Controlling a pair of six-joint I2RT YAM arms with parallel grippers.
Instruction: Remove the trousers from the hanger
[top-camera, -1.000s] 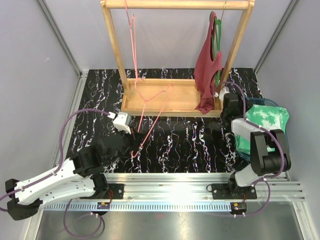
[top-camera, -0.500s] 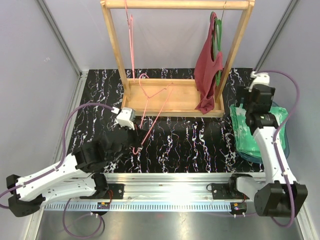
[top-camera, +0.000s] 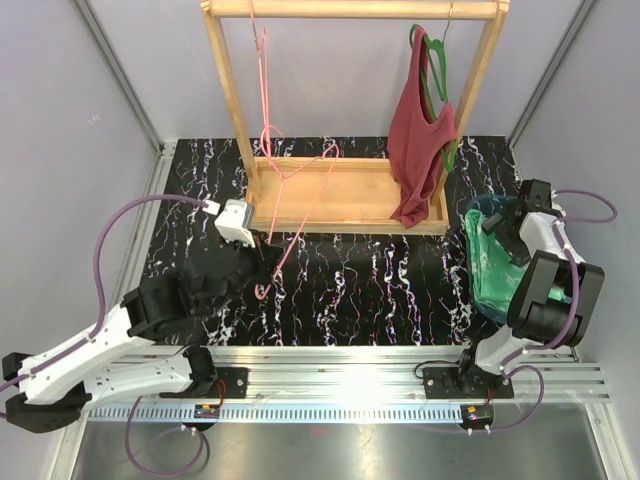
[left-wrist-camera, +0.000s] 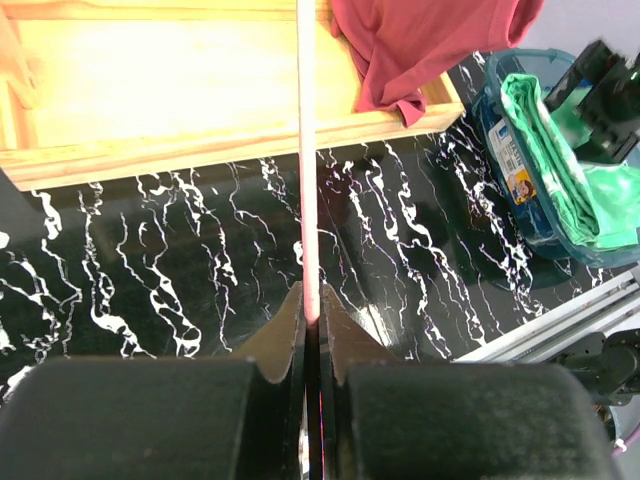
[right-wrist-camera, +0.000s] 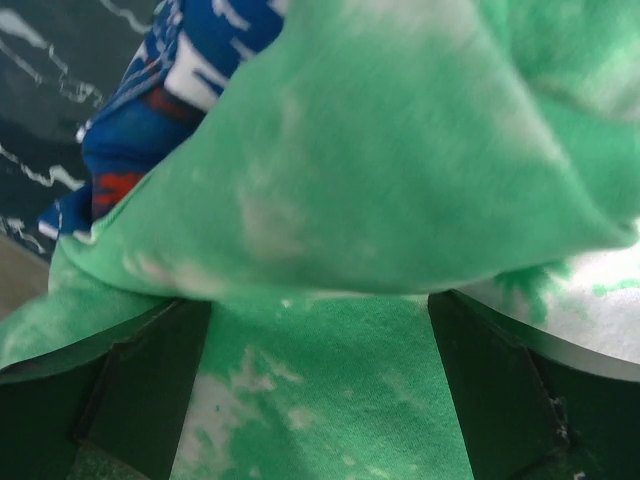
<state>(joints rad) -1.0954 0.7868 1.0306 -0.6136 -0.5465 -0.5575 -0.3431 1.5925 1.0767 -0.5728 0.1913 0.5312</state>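
Observation:
The green trousers (top-camera: 490, 272) lie in a teal bin (top-camera: 478, 208) at the right, off any hanger. In the right wrist view the green trousers (right-wrist-camera: 380, 180) fill the frame, with the bin's edge beside them at the upper left. My right gripper (top-camera: 505, 230) is open, low over the bin, its fingers (right-wrist-camera: 130, 390) spread either side of green fabric. My left gripper (top-camera: 266, 268) is shut on a bare pink hanger (top-camera: 300, 222), whose rod (left-wrist-camera: 308, 150) runs from the jaws toward the rack.
A wooden rack (top-camera: 350, 8) stands at the back on a wooden tray base (top-camera: 350, 195). A maroon sleeveless top (top-camera: 420, 150) hangs from a green hanger (top-camera: 432, 60) at its right end. A second pink hanger (top-camera: 262, 70) hangs at the left.
My right arm has folded back from its far reach and the gripper has come down onto the green trousers in the bin. My left gripper has risen with the pink hanger.

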